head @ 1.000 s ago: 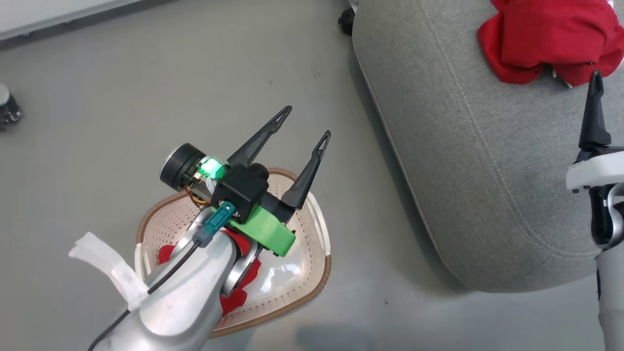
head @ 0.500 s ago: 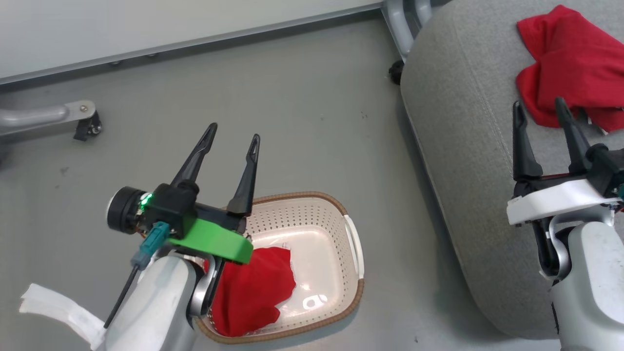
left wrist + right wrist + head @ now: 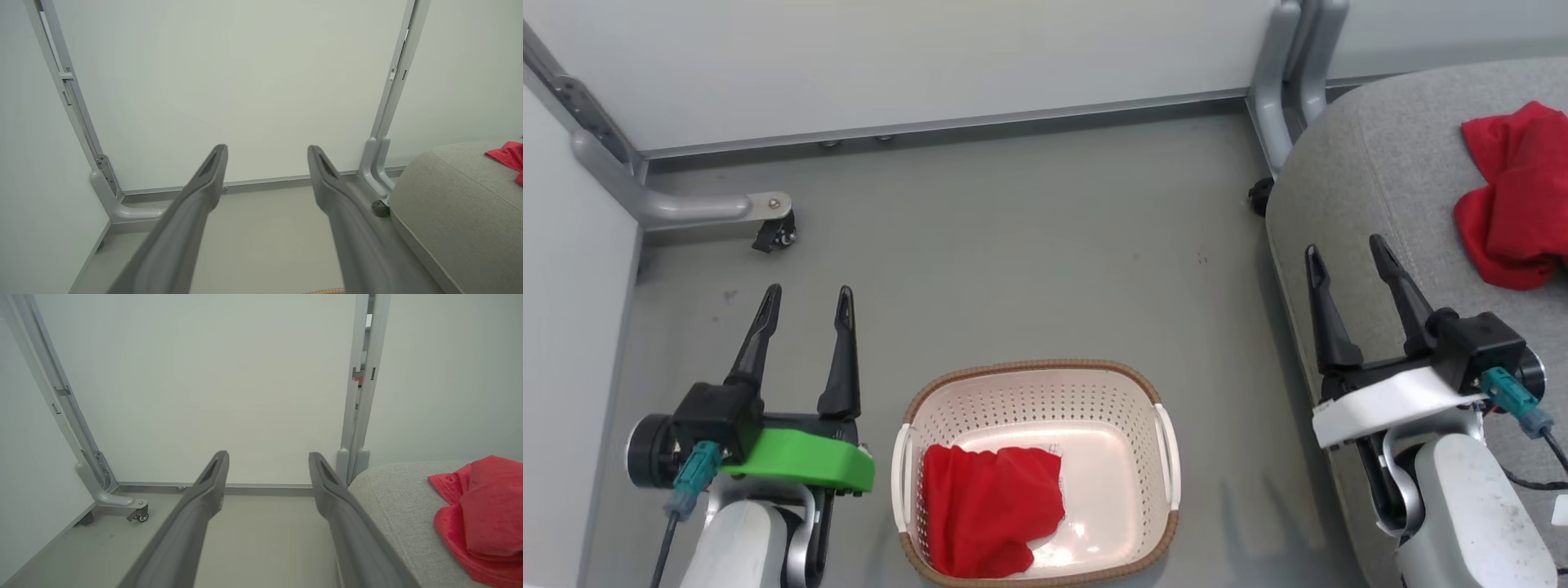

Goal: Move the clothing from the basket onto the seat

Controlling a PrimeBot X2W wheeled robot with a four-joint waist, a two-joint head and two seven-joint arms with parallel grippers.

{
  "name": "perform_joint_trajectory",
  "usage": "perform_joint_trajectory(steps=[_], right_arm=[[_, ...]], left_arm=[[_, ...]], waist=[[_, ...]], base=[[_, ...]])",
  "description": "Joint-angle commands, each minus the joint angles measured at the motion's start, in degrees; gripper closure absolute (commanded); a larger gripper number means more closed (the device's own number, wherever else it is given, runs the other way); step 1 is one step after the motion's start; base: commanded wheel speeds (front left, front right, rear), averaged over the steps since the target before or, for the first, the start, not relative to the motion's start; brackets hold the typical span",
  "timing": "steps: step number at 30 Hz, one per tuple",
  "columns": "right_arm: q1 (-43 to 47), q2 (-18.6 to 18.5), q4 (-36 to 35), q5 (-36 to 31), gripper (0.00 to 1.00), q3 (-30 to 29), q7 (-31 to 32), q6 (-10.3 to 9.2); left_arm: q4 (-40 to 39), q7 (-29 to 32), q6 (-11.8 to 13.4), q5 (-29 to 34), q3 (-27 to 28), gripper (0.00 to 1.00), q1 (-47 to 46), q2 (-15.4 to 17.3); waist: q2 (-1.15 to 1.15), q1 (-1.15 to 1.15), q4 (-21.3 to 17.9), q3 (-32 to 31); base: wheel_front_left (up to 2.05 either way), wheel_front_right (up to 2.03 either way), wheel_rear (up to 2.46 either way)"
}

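The cream perforated basket (image 3: 1111,408) with its brown rim stands on the floor at the bottom middle of the head view. A red garment (image 3: 988,510) lies crumpled in its left half. More red clothing (image 3: 1515,200) rests on the grey seat (image 3: 1347,204) at the right, and shows as red clothing (image 3: 482,516) on the seat (image 3: 392,498) in the right wrist view. My left gripper (image 3: 805,294) hangs open and empty left of the basket. My right gripper (image 3: 1343,245) is open and empty over the seat's left edge. The left wrist view catches the seat (image 3: 453,196) and a red edge (image 3: 508,155).
Pale partition panels close off the back and left, held by grey frame legs with castors (image 3: 772,233). A second grey leg (image 3: 1286,73) stands by the seat's far corner. Grey floor (image 3: 1029,245) lies between basket and wall.
The head camera has swung, so the whole picture shifted. My left arm moved off the basket to its left side, uncovering the red garment. My right gripper came fully into view by the seat.
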Motion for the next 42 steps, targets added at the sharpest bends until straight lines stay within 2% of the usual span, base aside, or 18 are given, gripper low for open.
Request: perform_joint_trajectory(steps=[1,6,14,27,42], right_arm=[[1.5,0.1,-0.4,-0.5,0.00,0.1,-0.1,-0.06],[4.8,0.8,-1.8,-0.7,0.00,0.3,-0.1,-0.06],[10.2,1.1,-4.9,-0.5,0.00,-0.2,-0.1,-0.06],[16.7,1.2,-7.8,1.2,0.00,-2.2,-0.1,-0.06],[17.4,1.2,-7.5,0.3,0.00,-2.3,-0.1,-0.06]], left_arm=[[-0.1,0.1,-0.3,0.7,1.0,0.00,1.5,-0.5],[-0.5,0.1,-1.0,2.1,4.7,0.00,4.5,-1.9],[-0.6,0.1,-3.0,4.6,7.4,0.00,7.2,-3.6],[-0.2,0.1,-5.3,7.2,7.6,0.00,8.0,-4.8],[0.3,0.1,-6.3,8.3,7.8,0.00,7.1,-5.5]], waist=[[0.53,0.00,1.7,-1.9],[0.53,0.00,2.5,-3.8],[0.53,0.00,3.1,-5.5],[0.53,0.00,1.5,-7.0],[0.53,0.00,0.3,-6.6]], base=[[0.00,0.00,0.00],[0.00,0.00,0.00],[0.00,0.00,0.00],[0.00,0.00,0.00],[0.00,0.00,0.00]])
